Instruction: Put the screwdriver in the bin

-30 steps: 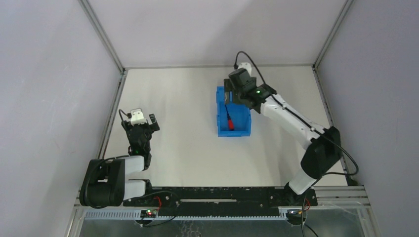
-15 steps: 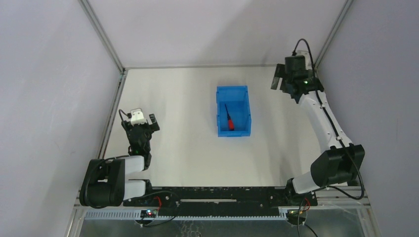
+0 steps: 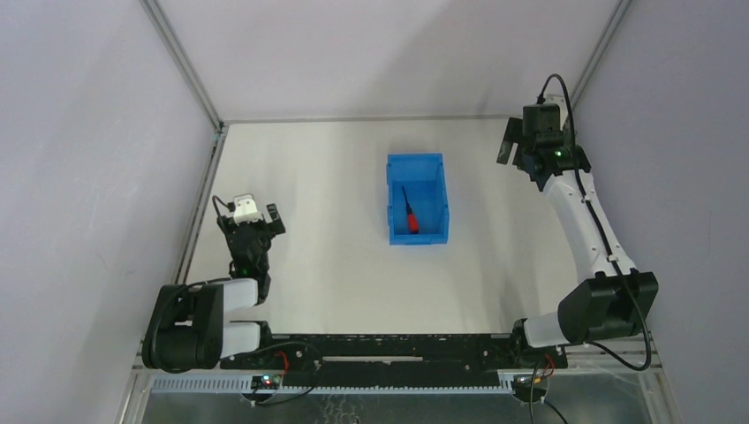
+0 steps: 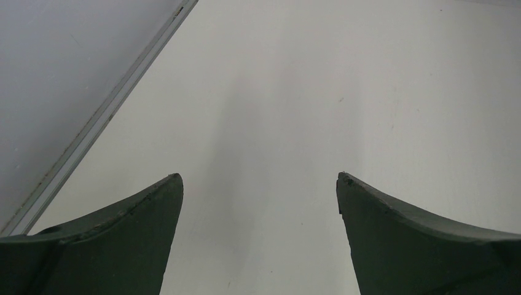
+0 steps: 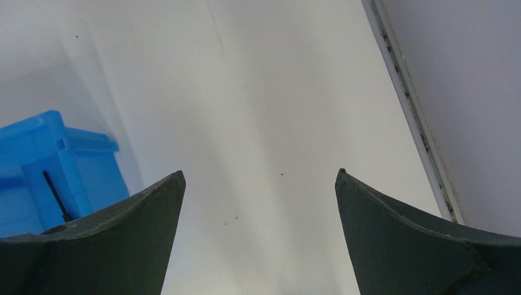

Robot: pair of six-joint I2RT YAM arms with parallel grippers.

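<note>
The blue bin [image 3: 391,205] stands in the middle of the table. The screwdriver [image 3: 411,218] lies inside it, red handle toward the near end, black shaft pointing away. My right gripper [image 3: 510,143] is open and empty, well to the right of the bin near the far right corner. In the right wrist view my right gripper [image 5: 258,178] is over bare table, with the bin [image 5: 92,169] at the left edge and the screwdriver's shaft [image 5: 55,195] showing in it. My left gripper [image 3: 270,217] is open and empty at the left side; the left wrist view shows my left gripper [image 4: 259,178] over bare table.
Grey walls enclose the table on three sides. A metal rail [image 3: 200,199] runs along the left edge and another rail [image 5: 408,104] along the right edge, close to my right gripper.
My right arm has swung from above the bin's far end out to the far right of the table. The screwdriver stays lying in the bin. The left arm has not moved.
</note>
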